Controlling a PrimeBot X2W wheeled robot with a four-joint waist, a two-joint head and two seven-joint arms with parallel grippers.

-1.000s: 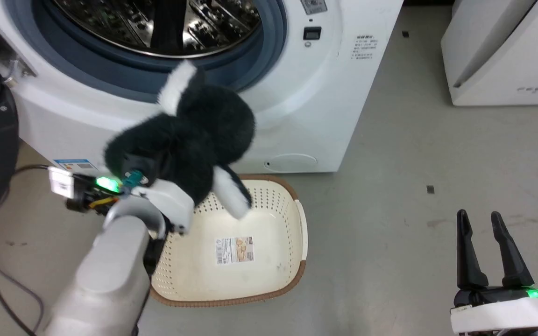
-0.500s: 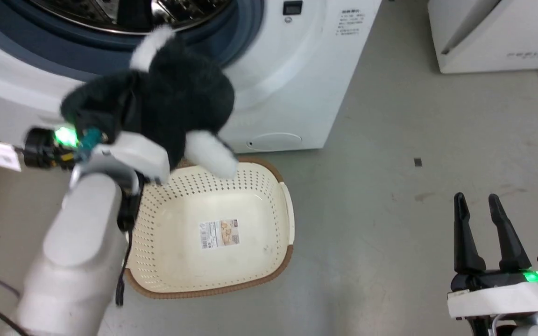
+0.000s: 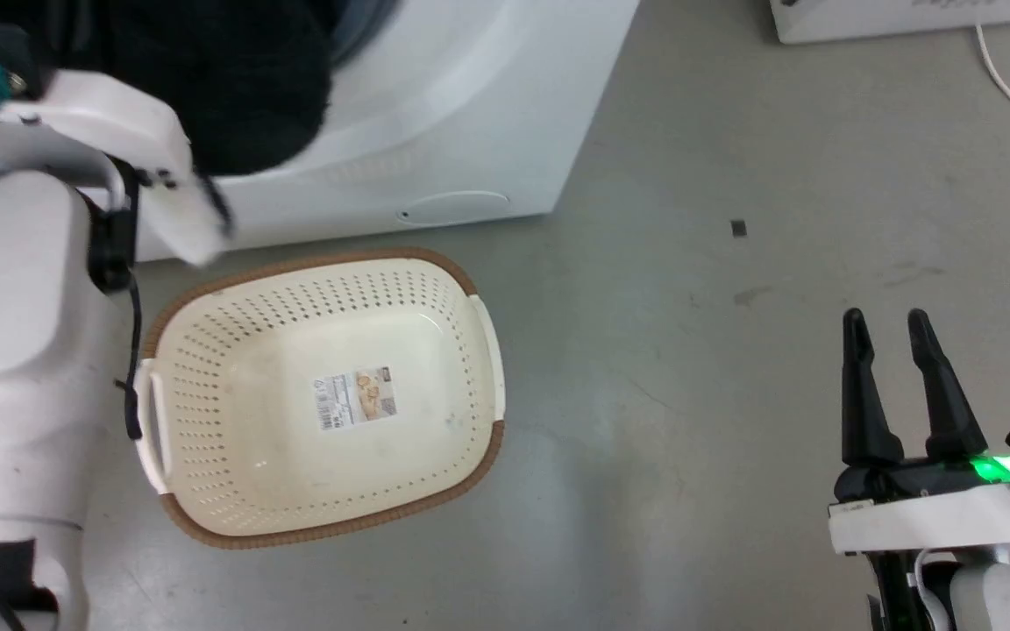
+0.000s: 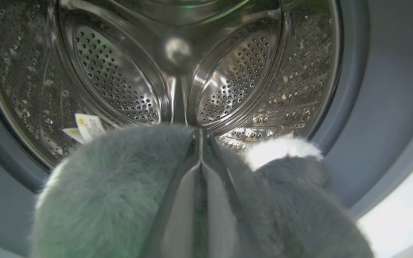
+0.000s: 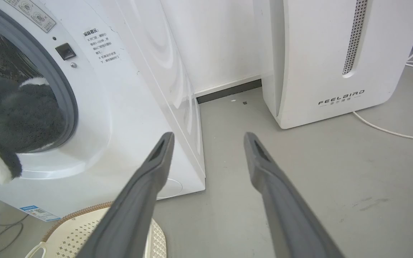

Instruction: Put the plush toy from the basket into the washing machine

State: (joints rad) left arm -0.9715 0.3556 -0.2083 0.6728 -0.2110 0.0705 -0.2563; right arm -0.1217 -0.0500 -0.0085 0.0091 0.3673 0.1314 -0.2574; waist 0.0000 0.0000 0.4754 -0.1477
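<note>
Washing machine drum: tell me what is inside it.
The drum shows bare steel walls and a small white tag. The plush toy, clamped in the shut left gripper, sits at the opening and hides its floor.

Left gripper (image 4: 200, 135) with plush toy (image 4: 102, 186) moves from above basket (image 3: 435, 350) into washing machine (image 5: 131, 89) door opening; head camera shifts.

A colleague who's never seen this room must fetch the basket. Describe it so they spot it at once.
Find the big white front-loading washing machine; on the grey floor right before it sits the basket. It is cream perforated plastic with a brown woven-look rim and a label sticker on its bottom, unlike the plain white machine behind it.
</note>
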